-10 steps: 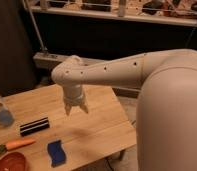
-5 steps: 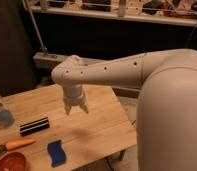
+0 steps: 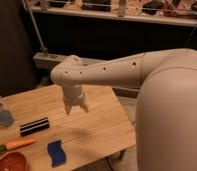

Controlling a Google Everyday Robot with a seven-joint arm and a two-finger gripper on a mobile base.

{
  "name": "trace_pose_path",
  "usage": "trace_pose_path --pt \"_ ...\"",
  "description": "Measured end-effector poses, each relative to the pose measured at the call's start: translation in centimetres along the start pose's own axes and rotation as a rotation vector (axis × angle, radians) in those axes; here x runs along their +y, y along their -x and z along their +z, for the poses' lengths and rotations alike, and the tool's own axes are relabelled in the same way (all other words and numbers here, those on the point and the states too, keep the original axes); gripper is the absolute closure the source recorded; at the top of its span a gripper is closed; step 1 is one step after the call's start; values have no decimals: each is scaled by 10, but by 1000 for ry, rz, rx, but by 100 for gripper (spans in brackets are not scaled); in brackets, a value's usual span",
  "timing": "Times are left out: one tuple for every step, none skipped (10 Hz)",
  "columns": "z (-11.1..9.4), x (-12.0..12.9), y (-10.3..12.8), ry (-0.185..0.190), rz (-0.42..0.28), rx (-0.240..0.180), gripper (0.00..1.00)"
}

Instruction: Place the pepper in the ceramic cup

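Stretches 1 white arm (image 3: 112, 72) from the bulky near-right shoulder (image 3: 172, 115) leftward and slightly far. Bends sharply down at the rounded wrist (image 3: 68, 75). Hangs the gripper (image 3: 76, 110) left of centre, pointed straight down, in the air, with 2 short fingers (image 3: 85, 106) spread apart.

Rounded white arm (image 3: 117, 70) (dark dots), pale gripper (image 3: 76, 109) over table (image 3: 99, 131)

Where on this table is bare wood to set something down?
Bare: the right half of the table, from the blue sponge to the right edge, below the tool hanging open over mid-table. Crowded: the left side, with ceramic cup, black block, pepper and reddish bowl close together.
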Motion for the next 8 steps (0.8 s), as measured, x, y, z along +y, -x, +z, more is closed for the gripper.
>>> trace_pose_path --pt "-1 4 2 -18 -75 -7 35" --pt "-1 8 5 -50 -187 -14 35" --pt "-2 14 8 -77 -291 -22 35" --pt "-3 17 10 -93 -362 -28 35" --pt "-5 27 14 -109 -489 -41 35" --pt "-5 34 15 -116 -567 -47 35" --pt "-6 47 17 -120 -685 -54 35" --pt "-6 61 16 -119 -787 -51 35"
